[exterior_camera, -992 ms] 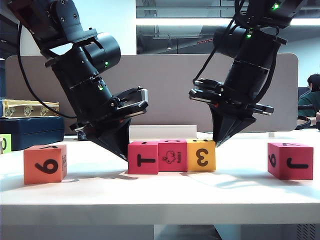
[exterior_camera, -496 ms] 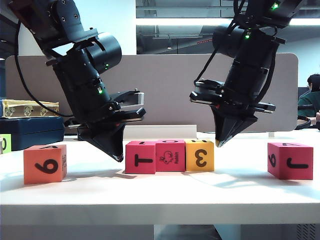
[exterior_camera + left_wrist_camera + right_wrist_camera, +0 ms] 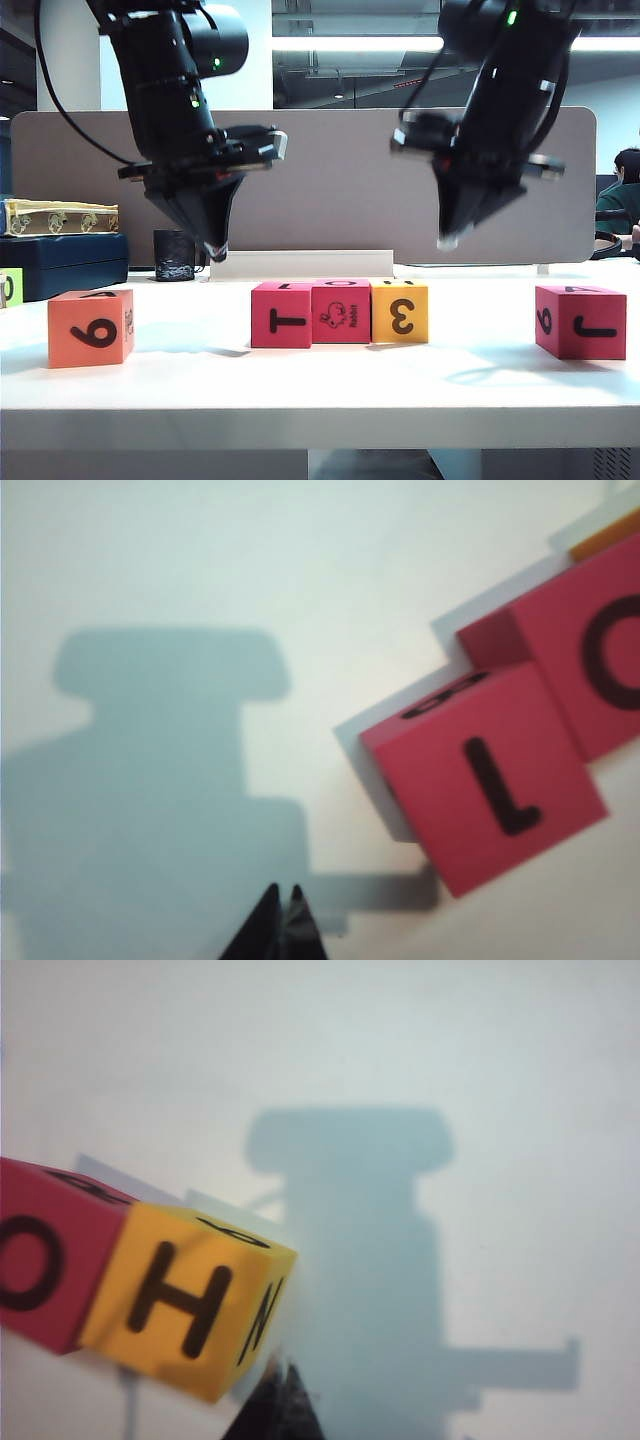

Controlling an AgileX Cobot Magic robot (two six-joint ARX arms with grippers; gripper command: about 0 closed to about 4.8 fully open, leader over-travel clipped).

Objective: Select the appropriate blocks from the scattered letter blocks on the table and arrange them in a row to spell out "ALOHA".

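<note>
A: Where do the letter blocks stand on the table [image 3: 320, 395]?

B: Three of them touch in a row at the centre of the exterior view: the crimson L block [image 3: 281, 314], the crimson O block [image 3: 341, 311] and the yellow H block [image 3: 400, 311]. From the front they show T, a rabbit drawing and 3, but the wrist views show the top faces, which read L [image 3: 497, 783], O [image 3: 35, 1263] and H [image 3: 180, 1298].

A: So the middle of "ALOHA" is built?

B: I think so. The two A's are missing at the ends. The orange block [image 3: 90, 327] waits at the lower left and another crimson block [image 3: 580, 320] at the lower right, both well apart from the row. I judge these are kept for the ends, but I cannot read their top faces.

A: And the claws?

B: The left gripper [image 3: 216, 250] hangs in the air at the upper left of the row, clenched to a point and holding nothing; its tips [image 3: 282, 900] appear at the bottom edge of its wrist view. The right gripper [image 3: 448, 240] is blurred, above and to the right of the yellow block, also clenched and empty [image 3: 280, 1378].

A: Why clenched?

B: Probably because closed fingers push a block sideways well.
</note>
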